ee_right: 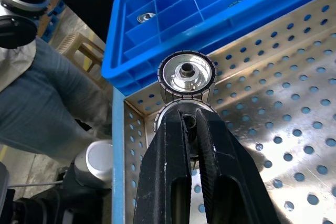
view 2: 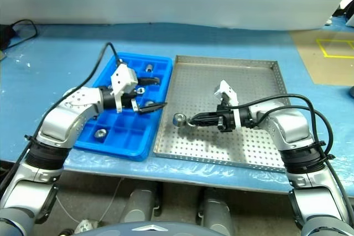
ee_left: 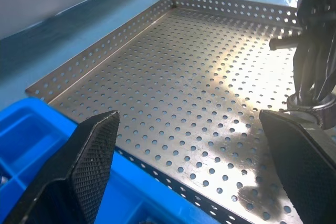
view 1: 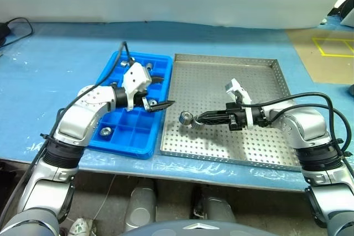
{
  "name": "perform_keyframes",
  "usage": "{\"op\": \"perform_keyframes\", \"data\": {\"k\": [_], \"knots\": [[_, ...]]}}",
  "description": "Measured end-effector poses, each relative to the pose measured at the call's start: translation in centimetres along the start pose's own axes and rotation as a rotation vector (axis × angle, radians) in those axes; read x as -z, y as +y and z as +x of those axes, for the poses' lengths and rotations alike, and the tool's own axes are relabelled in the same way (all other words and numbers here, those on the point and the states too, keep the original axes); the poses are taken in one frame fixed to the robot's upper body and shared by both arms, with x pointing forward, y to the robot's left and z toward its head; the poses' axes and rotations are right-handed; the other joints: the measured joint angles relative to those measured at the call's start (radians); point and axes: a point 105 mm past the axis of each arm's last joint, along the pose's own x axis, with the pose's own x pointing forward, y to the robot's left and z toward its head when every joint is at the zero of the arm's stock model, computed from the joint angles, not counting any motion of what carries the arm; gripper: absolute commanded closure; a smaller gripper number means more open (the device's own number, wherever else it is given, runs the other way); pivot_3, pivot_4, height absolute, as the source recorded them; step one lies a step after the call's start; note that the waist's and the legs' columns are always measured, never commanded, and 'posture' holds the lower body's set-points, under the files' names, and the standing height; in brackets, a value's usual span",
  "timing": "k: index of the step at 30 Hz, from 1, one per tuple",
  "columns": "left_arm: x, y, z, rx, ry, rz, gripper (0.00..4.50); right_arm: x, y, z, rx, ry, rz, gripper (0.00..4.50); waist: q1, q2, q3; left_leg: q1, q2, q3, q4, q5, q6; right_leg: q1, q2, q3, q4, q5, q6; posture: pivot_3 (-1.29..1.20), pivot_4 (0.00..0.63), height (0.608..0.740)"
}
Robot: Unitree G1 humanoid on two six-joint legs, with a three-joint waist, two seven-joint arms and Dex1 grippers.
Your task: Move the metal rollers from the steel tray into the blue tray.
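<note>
Two metal rollers held at right hand (view 1: 194,120) fingertips, above steel tray (view 1: 221,81); left hand (view 1: 160,105) fingers apart

A workshop or factory test bench, by its looks: a worktable (view 1: 50,75) covered in blue protective sheeting; a perforated steel tray (view 1: 221,81) beside a blue compartmented parts tray (view 1: 119,145) near its front edge; yellow tape (view 1: 332,48) on a brown patch on the table's right side.
</note>
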Motion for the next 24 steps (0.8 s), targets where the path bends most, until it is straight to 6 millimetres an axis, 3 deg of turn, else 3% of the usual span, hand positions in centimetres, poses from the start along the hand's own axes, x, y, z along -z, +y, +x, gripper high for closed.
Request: {"op": "perform_keyframes", "data": {"k": [3,8,11,18,24], "knots": [[0.6,-0.5,-0.1,0.067,0.039,0.068,0.00,-0.4,0.0,0.1,0.009,-0.039,0.024,4.47,0.000,0.000,0.000,-0.001,0.000,0.000,0.000,0.001,-0.003,0.000,0.000,0.000,-0.001,0.000,0.000,0.09,0.150,0.740],[-0.7,-1.4,0.3,0.149,0.015,0.153,0.00,-1.9,-0.1,-0.1,0.029,-0.113,0.053,4.47,0.001,0.000,0.000,-0.002,0.000,0.000,0.000,0.002,-0.003,0.000,0.000,0.000,-0.001,0.000,0.000,0.07,0.150,0.740],[-0.6,-2.1,0.3,0.212,0.033,0.164,0.00,-2.2,-0.3,-0.4,0.048,-0.116,0.047,4.47,-0.001,0.000,0.000,-0.001,0.000,0.001,0.000,0.002,-0.003,0.000,0.000,0.000,-0.001,0.000,0.000,0.06,0.150,0.740],[-1.2,-1.8,0.6,0.252,0.030,0.199,0.00,-2.5,0.2,-0.4,0.040,-0.129,0.040,4.47,-0.011,0.000,0.000,-0.002,0.000,0.001,0.000,0.002,-0.003,0.000,0.000,0.000,-0.001,0.000,0.000,0.05,0.150,0.740],[-1.9,-1.4,2.3,0.262,-0.001,0.225,0.00,-3.1,1.0,-0.5,0.019,-0.151,0.027,4.47,-0.016,0.000,0.000,-0.002,0.000,0.001,0.000,0.002,-0.003,0.000,0.000,0.000,-0.001,0.000,0.000,0.04,0.150,0.740]]}}
